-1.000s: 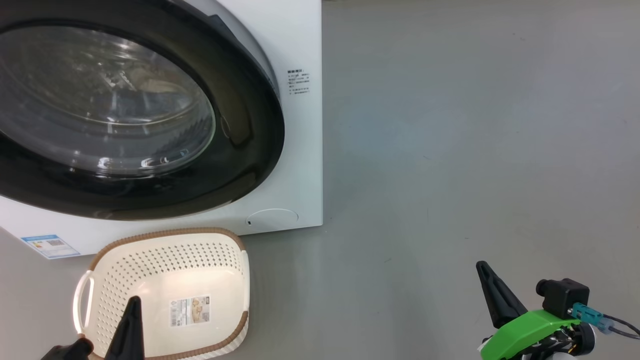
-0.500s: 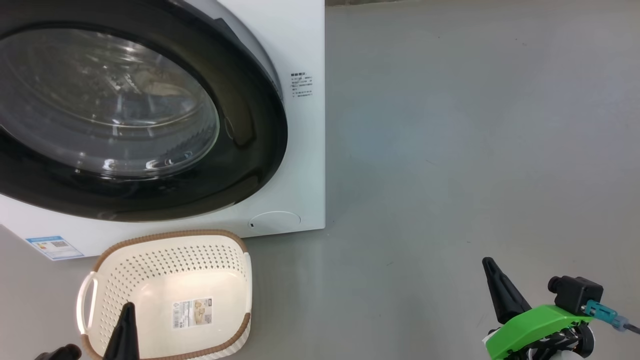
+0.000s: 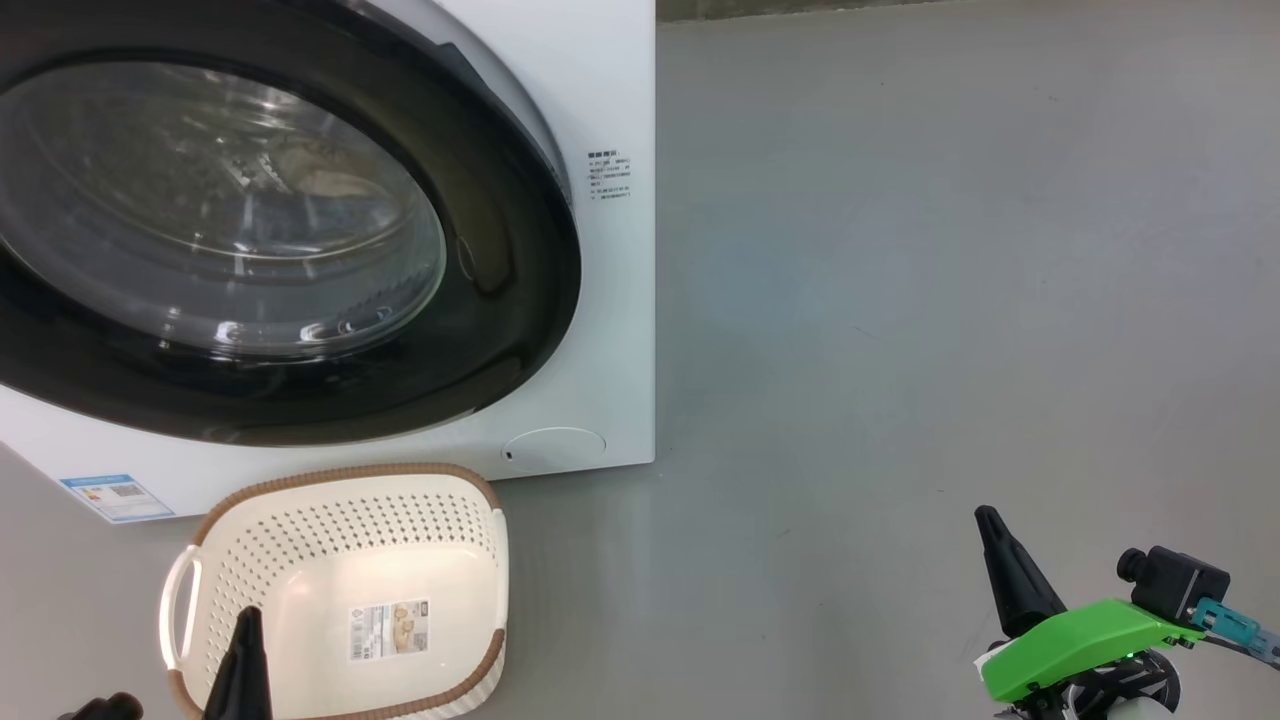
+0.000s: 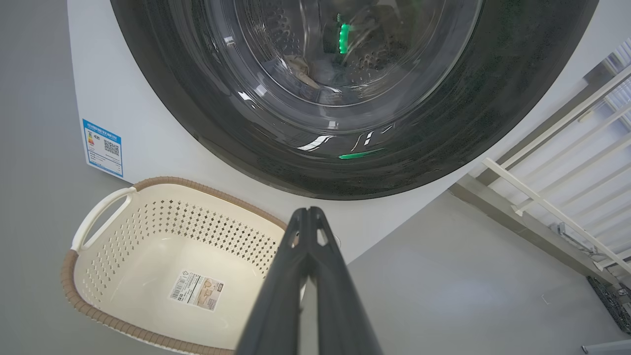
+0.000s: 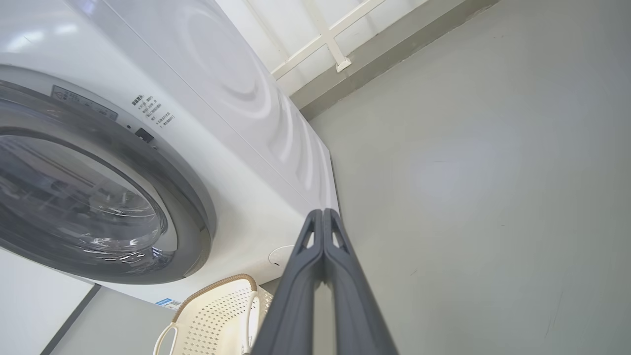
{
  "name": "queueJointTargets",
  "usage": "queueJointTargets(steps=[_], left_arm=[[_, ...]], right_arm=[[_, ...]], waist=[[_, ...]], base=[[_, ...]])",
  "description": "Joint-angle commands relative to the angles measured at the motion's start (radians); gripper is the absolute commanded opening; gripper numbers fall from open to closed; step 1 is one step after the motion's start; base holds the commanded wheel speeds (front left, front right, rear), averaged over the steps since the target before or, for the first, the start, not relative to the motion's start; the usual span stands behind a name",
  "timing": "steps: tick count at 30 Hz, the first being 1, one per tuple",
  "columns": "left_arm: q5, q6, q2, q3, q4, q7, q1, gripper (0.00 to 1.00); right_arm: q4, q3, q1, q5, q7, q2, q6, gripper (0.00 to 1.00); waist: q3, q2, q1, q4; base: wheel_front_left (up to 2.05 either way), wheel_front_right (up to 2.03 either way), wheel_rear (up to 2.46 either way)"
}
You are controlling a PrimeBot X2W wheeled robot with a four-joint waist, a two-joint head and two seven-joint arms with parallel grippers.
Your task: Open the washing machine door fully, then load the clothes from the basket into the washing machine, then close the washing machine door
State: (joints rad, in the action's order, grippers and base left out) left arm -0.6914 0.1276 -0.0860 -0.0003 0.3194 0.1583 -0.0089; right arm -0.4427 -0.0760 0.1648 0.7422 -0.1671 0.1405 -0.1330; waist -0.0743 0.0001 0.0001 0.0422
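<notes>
Fabric of the clothes (image 4: 301, 69) shows dimly through the bulging glass window, lying inside the washing machine (image 3: 612, 300) on the perforated steel drum. The washing machine door (image 3: 500, 250), round and glossy black, sits flush against the white front, closed. Just in front of the washing machine, below the door's lower edge, the basket (image 3: 350, 470) stands upright on the grey floor (image 3: 900, 300). Its bare cream bottom is in plain sight, with a paper label (image 3: 390, 628) on it. A blue energy sticker (image 3: 108, 497) sits on the washing machine's front, to the basket's left in the head view. A round flap (image 3: 555, 448) is set low on the washing machine's front, near its right corner.

The left end effector (image 4: 309, 217) is narrowed fully, fingers pressed together with nothing between them. It hangs over the basket's near side and points toward the washing machine. The right end effector (image 5: 323, 217) is likewise pinched tight and holds nothing. It hangs over open floor well off to the right of the washing machine, clear of it, with a bright green part (image 3: 1070, 645) behind its fingers. A white railing (image 4: 557, 197) runs along the wall beyond the washing machine.
</notes>
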Motion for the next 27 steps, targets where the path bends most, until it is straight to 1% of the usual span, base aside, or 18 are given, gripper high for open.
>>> queueJointTargets(steps=[1, 27], left_arm=[[-0.029, 0.001, -0.009, 0.019, -0.029, -0.007, -0.034, 0.0], [-0.28, 0.001, 0.004, 0.046, -0.042, -0.081, -0.053, 0.0]], right_arm=[[0.031, 0.01, 0.007, 0.026, 0.006, 0.003, 0.001, 0.0], [0.078, 0.059, -0.011, 0.265, 0.082, -0.022, 0.001, 0.0]], waist=[[0.001, -0.0001, -0.0001, -0.001], [0.021, -0.0001, -0.0001, -0.013]], base=[[0.0, 0.0, 0.0], [0.0, 0.0, 0.0]])
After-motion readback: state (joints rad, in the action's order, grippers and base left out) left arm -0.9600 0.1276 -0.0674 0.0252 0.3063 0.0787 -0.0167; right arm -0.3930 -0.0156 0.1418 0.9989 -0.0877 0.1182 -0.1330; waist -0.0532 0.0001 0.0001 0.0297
